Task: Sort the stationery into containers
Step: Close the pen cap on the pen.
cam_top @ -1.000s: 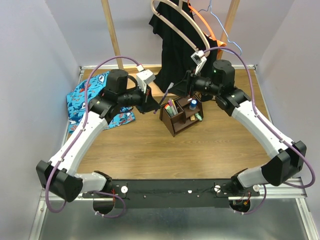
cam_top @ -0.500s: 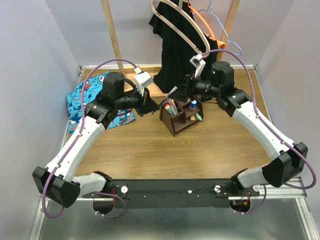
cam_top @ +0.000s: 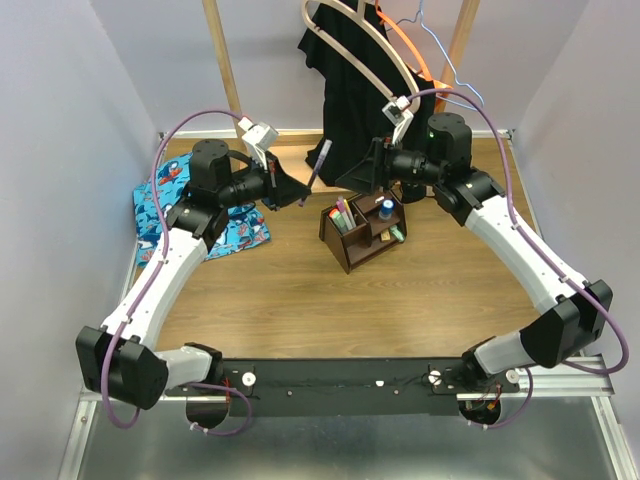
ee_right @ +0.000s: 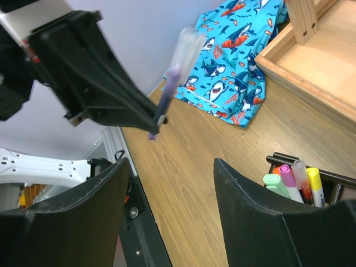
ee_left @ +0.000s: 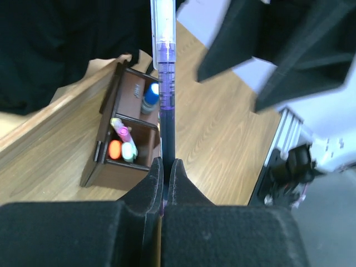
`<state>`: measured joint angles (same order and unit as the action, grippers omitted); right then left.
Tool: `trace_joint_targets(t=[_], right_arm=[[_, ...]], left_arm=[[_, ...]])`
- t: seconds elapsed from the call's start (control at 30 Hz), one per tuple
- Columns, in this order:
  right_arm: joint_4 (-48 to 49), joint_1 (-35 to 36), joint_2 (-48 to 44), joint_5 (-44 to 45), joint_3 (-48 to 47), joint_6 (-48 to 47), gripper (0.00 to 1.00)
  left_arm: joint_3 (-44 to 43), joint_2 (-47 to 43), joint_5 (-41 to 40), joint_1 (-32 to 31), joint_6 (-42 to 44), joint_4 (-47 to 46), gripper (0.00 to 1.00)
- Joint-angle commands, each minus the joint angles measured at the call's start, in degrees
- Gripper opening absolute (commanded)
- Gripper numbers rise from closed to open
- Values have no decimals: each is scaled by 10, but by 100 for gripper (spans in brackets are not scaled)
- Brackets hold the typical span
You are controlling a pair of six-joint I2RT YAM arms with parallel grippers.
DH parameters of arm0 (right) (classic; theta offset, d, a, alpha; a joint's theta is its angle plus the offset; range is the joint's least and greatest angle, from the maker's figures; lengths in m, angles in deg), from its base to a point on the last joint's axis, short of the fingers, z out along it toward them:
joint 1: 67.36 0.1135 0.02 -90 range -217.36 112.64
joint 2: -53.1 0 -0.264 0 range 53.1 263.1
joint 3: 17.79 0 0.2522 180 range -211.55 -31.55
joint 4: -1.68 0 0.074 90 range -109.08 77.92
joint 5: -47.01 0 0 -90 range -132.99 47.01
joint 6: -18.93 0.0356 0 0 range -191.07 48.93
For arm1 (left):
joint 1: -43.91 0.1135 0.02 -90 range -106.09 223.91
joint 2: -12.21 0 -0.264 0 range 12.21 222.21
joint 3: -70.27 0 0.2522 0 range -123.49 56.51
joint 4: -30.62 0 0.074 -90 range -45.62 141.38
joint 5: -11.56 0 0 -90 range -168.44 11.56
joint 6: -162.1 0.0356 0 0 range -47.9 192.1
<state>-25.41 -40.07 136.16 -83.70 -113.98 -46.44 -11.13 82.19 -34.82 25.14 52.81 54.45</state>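
My left gripper is shut on the lower end of a thin purple pen, which it holds up above the table, left of the dark brown organizer. In the left wrist view the pen sticks straight out from the closed fingers. My right gripper hovers open behind the organizer with nothing in it, and the pen stands apart beyond its fingers. One slot holds the green, pink and yellow markers, another a blue bottle.
A blue patterned cloth lies at the back left. The light wooden rack base runs along the back, with upright posts. A black garment hangs on hangers above the organizer.
The right gripper has opened wider and let go of the pen. The left arm has drawn back to the left and up with the pen in it.
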Motion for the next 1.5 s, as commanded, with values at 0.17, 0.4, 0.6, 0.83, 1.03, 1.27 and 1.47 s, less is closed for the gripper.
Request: trace_joint_targets(t=[0.17, 0.4, 0.6, 0.83, 1.03, 1.27, 1.47], right_arm=[[86, -3, 29, -32, -8, 50, 71], [108, -3, 71, -21, -48, 59, 70], [128, -3, 86, -35, -74, 65, 70], [148, -3, 103, -42, -101, 70, 70], [152, -3, 112, -41, -107, 74, 64], [161, -3, 121, -46, -113, 75, 45], [162, -3, 123, -51, -117, 71, 19]], left_arm=[[5, 20, 31, 14, -115, -112, 0], [2, 26, 41, 14, -142, -136, 0], [10, 32, 52, 14, -161, -155, 0], [16, 37, 56, 14, -173, -167, 0], [15, 39, 61, 8, -176, -173, 0], [17, 39, 63, 3, -175, -174, 0], [18, 43, 64, 0, -175, -174, 0]])
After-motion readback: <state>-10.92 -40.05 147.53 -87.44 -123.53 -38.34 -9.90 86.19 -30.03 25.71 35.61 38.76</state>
